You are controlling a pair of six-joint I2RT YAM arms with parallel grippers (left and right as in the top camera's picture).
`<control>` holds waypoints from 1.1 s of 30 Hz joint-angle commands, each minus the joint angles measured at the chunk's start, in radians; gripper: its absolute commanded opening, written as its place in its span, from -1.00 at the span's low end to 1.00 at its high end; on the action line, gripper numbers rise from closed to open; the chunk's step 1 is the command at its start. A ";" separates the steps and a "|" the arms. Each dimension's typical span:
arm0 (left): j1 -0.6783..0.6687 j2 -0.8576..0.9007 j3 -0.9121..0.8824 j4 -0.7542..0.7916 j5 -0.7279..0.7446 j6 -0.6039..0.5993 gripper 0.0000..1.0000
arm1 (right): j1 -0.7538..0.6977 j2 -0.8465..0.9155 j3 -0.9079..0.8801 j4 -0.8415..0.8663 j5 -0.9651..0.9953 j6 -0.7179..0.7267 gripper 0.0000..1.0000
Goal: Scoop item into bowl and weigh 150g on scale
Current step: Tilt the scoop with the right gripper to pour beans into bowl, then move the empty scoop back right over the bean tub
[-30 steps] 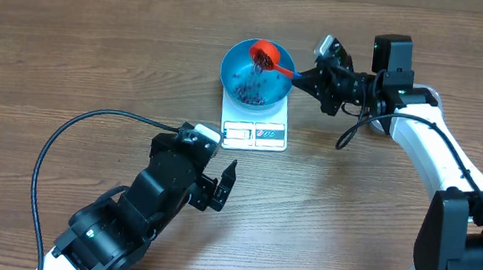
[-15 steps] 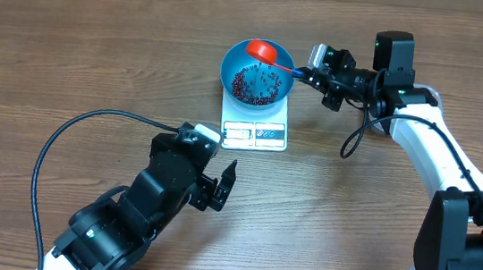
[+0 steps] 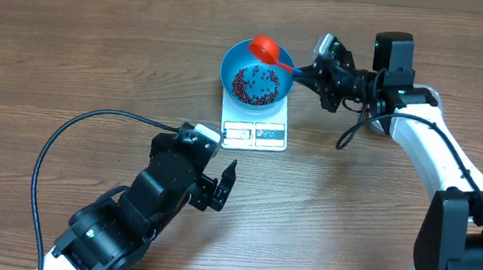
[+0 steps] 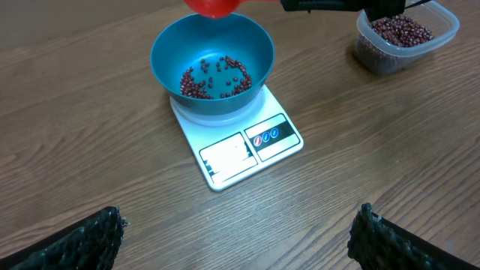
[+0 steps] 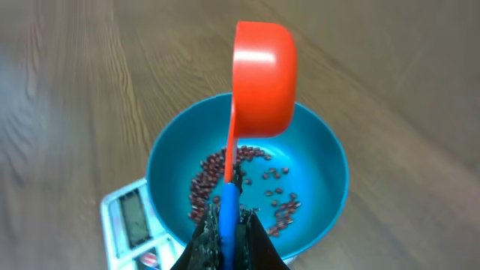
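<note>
The blue bowl (image 3: 229,69) stands on the white scale (image 3: 255,134), with a thin layer of red-brown beans (image 3: 256,83) on its floor. My right gripper (image 3: 307,70) is shut on the blue handle of a red scoop (image 3: 263,49), which hovers over the bowl's far rim. In the right wrist view the scoop (image 5: 262,79) hangs above the bowl (image 5: 322,172) and its beans (image 5: 210,180). My left gripper (image 4: 236,240) stands open over bare table, well short of the scale (image 4: 240,154). It holds nothing.
A clear plastic tub (image 4: 405,34) of beans sits to the right of the bowl, under the right arm. The left arm's black cable (image 3: 51,146) loops across the table at the left.
A second ago the scoop was tipped low into the bowl with beans falling. It has since risen toward the far rim, and the beans lie settled. The left arm is still.
</note>
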 commanded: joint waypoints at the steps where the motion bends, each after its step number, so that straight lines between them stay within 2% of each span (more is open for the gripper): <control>1: 0.004 -0.004 -0.007 0.000 -0.004 0.019 0.99 | 0.003 -0.007 0.043 0.005 -0.007 0.269 -0.93; 6: 0.005 -0.004 -0.007 0.000 -0.003 0.019 0.99 | 0.002 -0.033 0.106 -0.010 -0.002 0.475 -0.93; 9: 0.004 -0.004 -0.007 0.000 -0.004 0.019 0.99 | 0.001 -0.061 0.164 -0.088 0.082 0.572 -0.93; 18: 0.004 -0.004 -0.007 0.000 -0.004 0.019 0.99 | 0.001 -0.153 0.404 -0.586 0.496 0.593 -0.93; 26: 0.005 -0.004 -0.007 0.000 -0.004 0.019 0.99 | -0.011 -0.240 0.444 -0.749 0.907 0.764 -0.93; 33: 0.004 -0.004 -0.007 0.000 -0.004 0.019 0.99 | -0.039 -0.249 0.441 -0.975 1.000 0.798 -0.93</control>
